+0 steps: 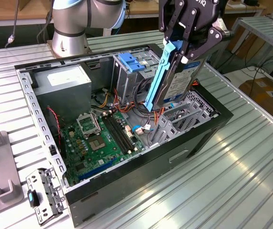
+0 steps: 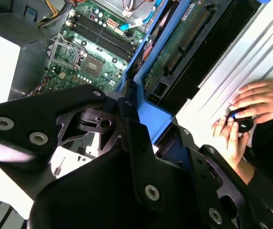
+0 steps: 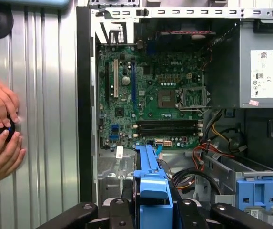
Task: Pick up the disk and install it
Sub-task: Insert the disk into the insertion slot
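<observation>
The disk (image 1: 178,82), a dark drive in a bright blue carrier, hangs on edge over the open computer case (image 1: 126,183), tilted slightly. My gripper (image 1: 184,50) is shut on its upper end. The disk's lower end is just above the metal drive bay (image 1: 186,114) on the case's side toward the exterior view's right. In the second wrist view my gripper (image 2: 136,126) clamps the blue carrier, with the disk's (image 2: 174,45) green circuit side showing. In the first wrist view the disk's (image 3: 150,174) blue rail runs out from between my gripper's (image 3: 150,212) black fingers over the case floor.
Inside the case lie a green motherboard (image 1: 103,138), a grey power supply (image 1: 62,81), loose cables, and a tall metal cage with a blue latch (image 1: 131,62). A person's hands (image 3: 0,129) hold a small black object beside the case. A metal bracket (image 1: 43,191) lies on the table.
</observation>
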`<state>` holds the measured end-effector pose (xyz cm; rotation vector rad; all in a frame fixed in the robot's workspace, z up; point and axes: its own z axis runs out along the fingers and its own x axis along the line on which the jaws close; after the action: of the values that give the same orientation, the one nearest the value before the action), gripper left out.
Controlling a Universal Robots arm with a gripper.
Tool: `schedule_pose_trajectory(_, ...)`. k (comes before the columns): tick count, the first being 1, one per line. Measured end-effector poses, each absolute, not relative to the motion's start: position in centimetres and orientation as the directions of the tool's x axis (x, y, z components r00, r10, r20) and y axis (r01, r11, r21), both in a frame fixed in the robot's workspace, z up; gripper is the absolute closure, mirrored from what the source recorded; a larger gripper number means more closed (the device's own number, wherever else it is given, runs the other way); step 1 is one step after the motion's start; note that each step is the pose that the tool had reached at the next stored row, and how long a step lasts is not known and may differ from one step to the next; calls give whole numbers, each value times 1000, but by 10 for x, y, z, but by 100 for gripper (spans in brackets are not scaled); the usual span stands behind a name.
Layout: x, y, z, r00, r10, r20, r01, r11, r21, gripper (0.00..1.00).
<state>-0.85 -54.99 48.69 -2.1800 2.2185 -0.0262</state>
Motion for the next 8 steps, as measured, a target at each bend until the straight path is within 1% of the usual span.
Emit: schedule_pose_trajectory(8,-2,-551,480,-39,-999,-10,-999,40,-36,63)
